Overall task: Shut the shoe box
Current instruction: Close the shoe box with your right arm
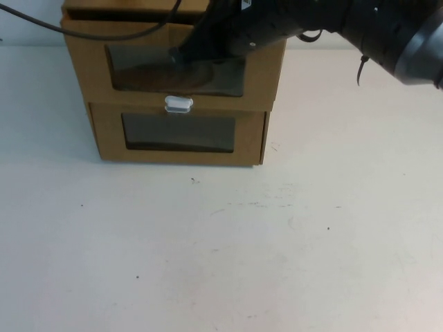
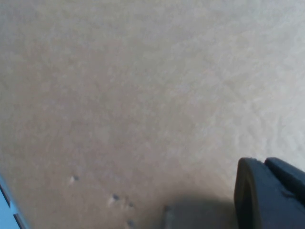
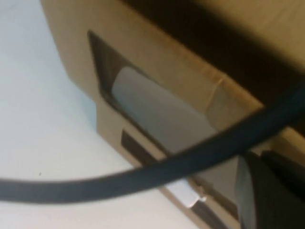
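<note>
Cardboard, brown: the shoe box (image 1: 266, 72) stands at 12 o'clock on the white table (image 1: 221, 249), stacked on a lower box (image 1: 178, 155) of the same kind. Its front panel overhangs the lower box on both sides. The white pull tab (image 1: 178, 104) sits at 6 o'clock of the clear window (image 1: 138, 75).

The right gripper (image 1: 177, 55) comes in from 2 o'clock and lies against that window; whether it is spread or pressed together cannot be told.

The table is matt, with a few dark specks and scuffs (nothing else on it).

The high view and the right wrist view show a black cable (image 3: 143, 176) crossing before the box. The left gripper (image 2: 269, 195) shows only in the left wrist view, close above the bare table; its state cannot be told either.
</note>
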Available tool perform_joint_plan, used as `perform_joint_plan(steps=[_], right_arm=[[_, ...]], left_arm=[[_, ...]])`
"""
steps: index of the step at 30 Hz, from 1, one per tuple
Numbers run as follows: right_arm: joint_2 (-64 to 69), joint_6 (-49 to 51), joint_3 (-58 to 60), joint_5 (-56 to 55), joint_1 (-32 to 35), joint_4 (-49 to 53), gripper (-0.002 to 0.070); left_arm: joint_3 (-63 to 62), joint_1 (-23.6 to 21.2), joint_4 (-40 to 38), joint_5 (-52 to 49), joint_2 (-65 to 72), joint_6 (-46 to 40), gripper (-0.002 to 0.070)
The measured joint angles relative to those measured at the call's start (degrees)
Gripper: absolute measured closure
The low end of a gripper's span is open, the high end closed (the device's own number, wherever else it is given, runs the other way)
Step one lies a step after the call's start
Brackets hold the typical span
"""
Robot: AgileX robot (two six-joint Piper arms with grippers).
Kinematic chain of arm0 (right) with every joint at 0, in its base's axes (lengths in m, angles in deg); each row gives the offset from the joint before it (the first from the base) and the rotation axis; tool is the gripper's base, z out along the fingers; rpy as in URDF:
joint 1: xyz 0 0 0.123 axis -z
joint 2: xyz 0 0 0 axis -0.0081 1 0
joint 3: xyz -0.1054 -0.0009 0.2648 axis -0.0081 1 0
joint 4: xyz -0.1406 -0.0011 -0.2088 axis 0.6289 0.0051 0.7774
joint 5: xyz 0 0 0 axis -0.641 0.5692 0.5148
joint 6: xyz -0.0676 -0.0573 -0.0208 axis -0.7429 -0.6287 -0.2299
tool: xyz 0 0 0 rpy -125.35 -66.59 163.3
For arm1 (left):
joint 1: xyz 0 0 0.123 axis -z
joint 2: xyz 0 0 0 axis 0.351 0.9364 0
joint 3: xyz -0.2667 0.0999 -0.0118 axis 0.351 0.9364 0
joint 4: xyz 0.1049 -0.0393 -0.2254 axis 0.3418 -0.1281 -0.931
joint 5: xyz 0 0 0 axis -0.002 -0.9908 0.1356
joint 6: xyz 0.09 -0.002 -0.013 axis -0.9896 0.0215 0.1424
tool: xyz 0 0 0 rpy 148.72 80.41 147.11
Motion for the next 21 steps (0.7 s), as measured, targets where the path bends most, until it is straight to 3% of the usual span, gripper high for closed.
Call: perform_joint_plan(steps=[21], right_arm=[[3.8, 0.4, 0.3, -7.4, 2.5, -2.3, 0.0687]], left_arm=[[-1.3, 0.0, -3.0, 0.3, 1.8, 0.1, 0.068]])
